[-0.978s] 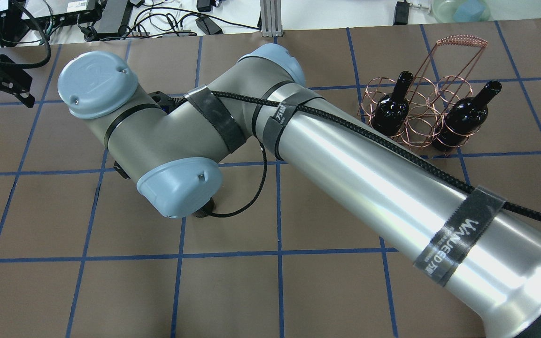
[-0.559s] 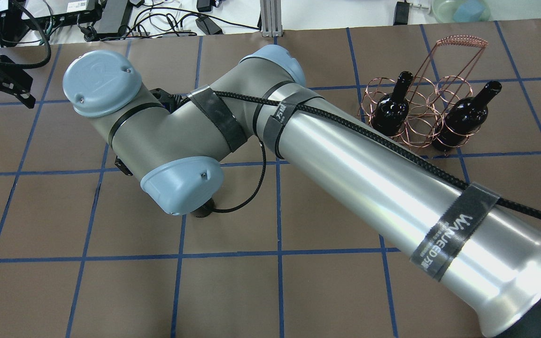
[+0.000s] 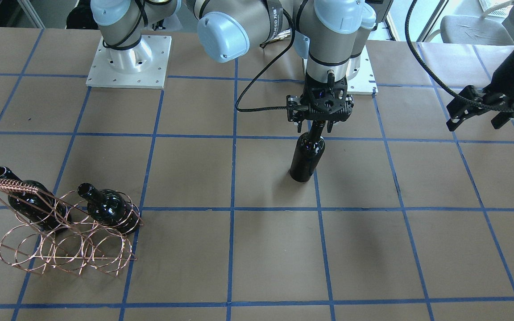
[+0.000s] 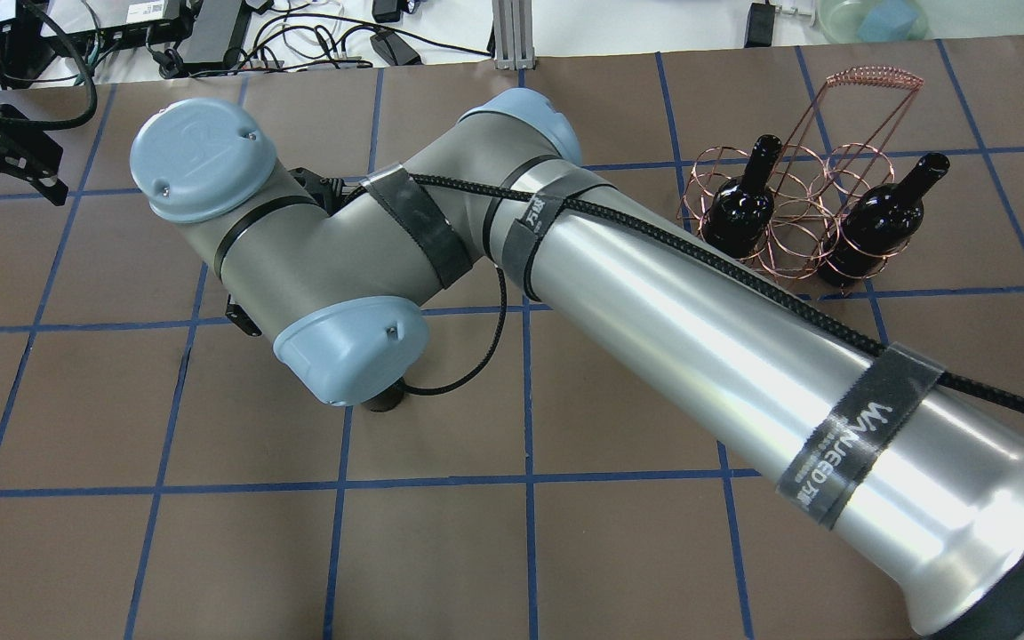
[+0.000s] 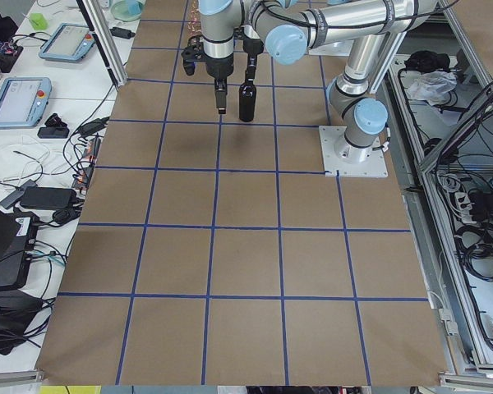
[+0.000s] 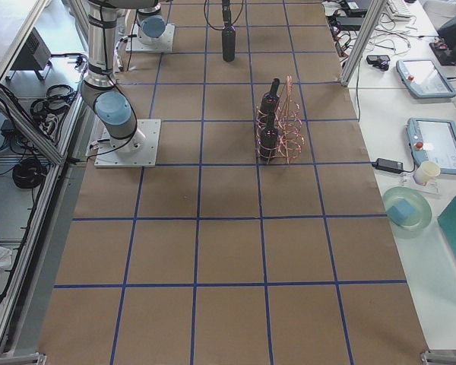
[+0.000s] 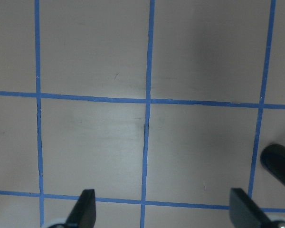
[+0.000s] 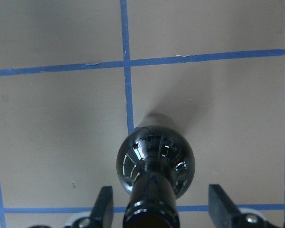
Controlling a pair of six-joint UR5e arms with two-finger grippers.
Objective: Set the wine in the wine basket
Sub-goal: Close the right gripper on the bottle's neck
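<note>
Right gripper (image 3: 320,127) open astride wine bottle (image 3: 306,158) neck mid-frame, left gripper (image 7: 164,209) open too: centre, then clamp squarely below the lip.

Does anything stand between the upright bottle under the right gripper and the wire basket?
Nothing visible does. Only bare table lies between the wine and the wine basket. Two other bottles already sit in its robot-side row; other rings are open.

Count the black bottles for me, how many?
3 bottles: two in the copper wire basket, one alone on the table, neck between the open right pincer.
</note>
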